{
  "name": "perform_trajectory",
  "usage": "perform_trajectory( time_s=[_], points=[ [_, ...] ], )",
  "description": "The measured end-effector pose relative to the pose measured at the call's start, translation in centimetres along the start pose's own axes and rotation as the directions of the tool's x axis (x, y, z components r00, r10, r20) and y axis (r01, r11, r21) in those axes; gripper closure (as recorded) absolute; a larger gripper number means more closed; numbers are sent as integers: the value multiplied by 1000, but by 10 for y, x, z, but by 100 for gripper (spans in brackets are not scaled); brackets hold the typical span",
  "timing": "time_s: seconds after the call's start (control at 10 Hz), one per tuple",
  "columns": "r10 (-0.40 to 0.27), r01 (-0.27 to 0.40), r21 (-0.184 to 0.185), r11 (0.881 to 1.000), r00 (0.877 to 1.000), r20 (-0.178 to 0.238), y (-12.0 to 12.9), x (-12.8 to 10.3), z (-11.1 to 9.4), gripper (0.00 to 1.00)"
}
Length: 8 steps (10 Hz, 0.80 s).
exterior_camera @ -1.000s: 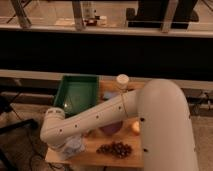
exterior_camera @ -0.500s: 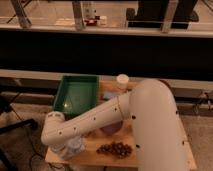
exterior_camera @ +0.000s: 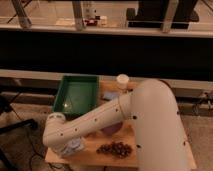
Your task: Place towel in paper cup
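1. Your gripper (exterior_camera: 62,143) is down at the near left corner of the wooden table (exterior_camera: 91,152), below the arm's white wrist (exterior_camera: 55,129).
2. The rumpled towel (exterior_camera: 75,147) lies right at the gripper, spreading to its right.
3. Beyond the gripper sits the green tray (exterior_camera: 77,95).
4. The paper cup (exterior_camera: 122,81) stands upright, well apart from the gripper, past the tray's far right corner.
5. Right of the gripper lie dark grapes (exterior_camera: 115,148); a purple bowl (exterior_camera: 111,130) peeks from under the arm.

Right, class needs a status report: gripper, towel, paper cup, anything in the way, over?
Gripper low at table front-left corner, over the towel. Towel not yet in paper cup, which stands at far edge. Arm, purple bowl lie between.
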Motion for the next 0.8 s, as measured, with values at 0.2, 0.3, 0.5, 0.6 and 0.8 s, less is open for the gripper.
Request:
perform_trajectory(
  time_s=[0.2, 0.3, 0.5, 0.6, 0.8],
  points=[
    [-1, 1, 8, 1000, 1000, 7, 0, 0, -2, 97],
    [1, -1, 13, 1000, 1000, 17, 0, 0, -3, 97],
    [7, -8, 23, 1000, 1000, 26, 0, 1, -8, 97],
    [8, -9, 32, 999, 999, 33, 0, 0, -13, 97],
    [18, -21, 55, 998, 999, 51, 0, 0, -33, 97]
  ],
)
